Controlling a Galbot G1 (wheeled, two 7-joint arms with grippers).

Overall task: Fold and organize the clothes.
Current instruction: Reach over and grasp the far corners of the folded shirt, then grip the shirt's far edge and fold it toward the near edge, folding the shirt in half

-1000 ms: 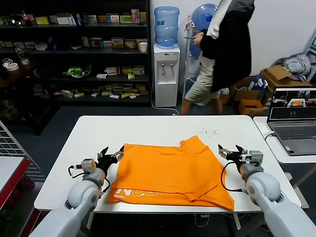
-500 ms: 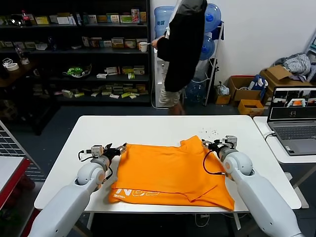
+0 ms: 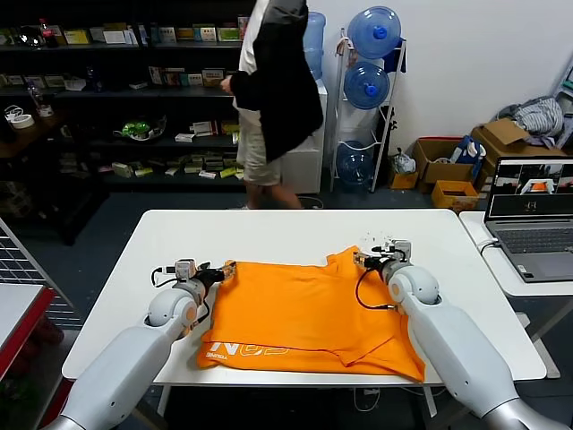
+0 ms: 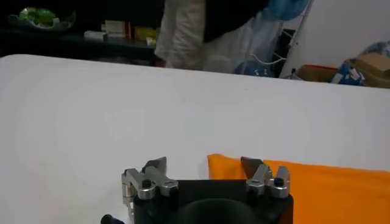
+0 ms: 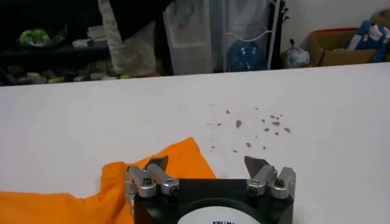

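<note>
Left tool (image 3: 218,270) sits spread at the orange T-shirt's (image 3: 304,313) far left corner, right tool (image 3: 364,261) spread at its far right sleeve; fingertips are mostly hidden from the head view. Shirt lies flat on the white surface (image 3: 269,233), near edge just short of the table's front edge, lettering half cut off; dark specks (image 5: 250,125) beside the sleeve; a person (image 3: 269,90) passes the shelves (image 3: 107,98), laptop (image 3: 531,208) off right.

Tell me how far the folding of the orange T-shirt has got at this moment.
Done: the bright orange short-sleeved T-shirt lies on the white table, one side already turned over the body. In hand: the left gripper sits open at the far left corner, the right gripper at the far right sleeve tip with fingers apart; neither has closed on fabric. Left: grasping, the remaining folds and tidying.
</note>
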